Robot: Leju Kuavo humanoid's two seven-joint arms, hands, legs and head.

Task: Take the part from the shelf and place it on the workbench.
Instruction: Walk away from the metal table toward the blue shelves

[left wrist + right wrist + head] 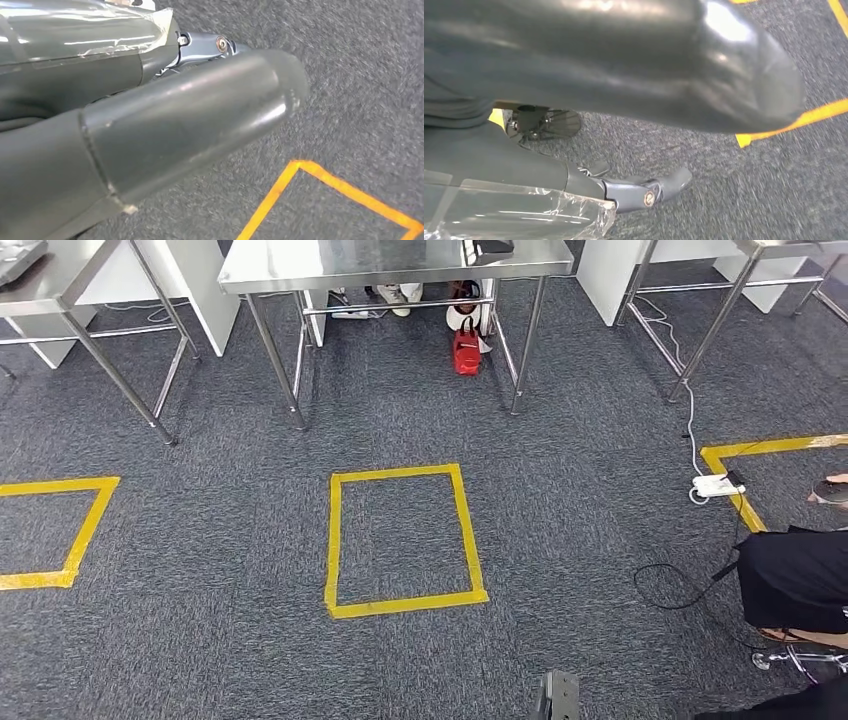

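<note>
Workbench [395, 262] sits top centre of the head view: steel top, legs running down into grey carpet [560, 500], a yellow tape square [405, 540] on the floor centred in front of it. Part and shelf: can't place either from these frames, so bearing from hand to part and the part's long axis are unknown. Judgement: no reach is possible from here; the robot has to face the shelf before picking an arm. Left hand [165, 125] hangs over carpet, thick grey thumb across mid-frame, metal finger link behind it at upper centre; nothing visibly held, but how far the fingers are spread I can't tell. Right hand [639, 192] likewise over carpet, thumb across the top of the frame, one dark finger stretched out at lower centre with nothing in it; the other fingers can't be made out, so its spread isn't readable either. Neither arm looks nearer to anything useful. Clutter: red bag [466, 350] under the bench, white power strip [717, 485] with cable at right edge, person in black [795, 580] at lower right. Keep clear of the cable when turning.
</note>
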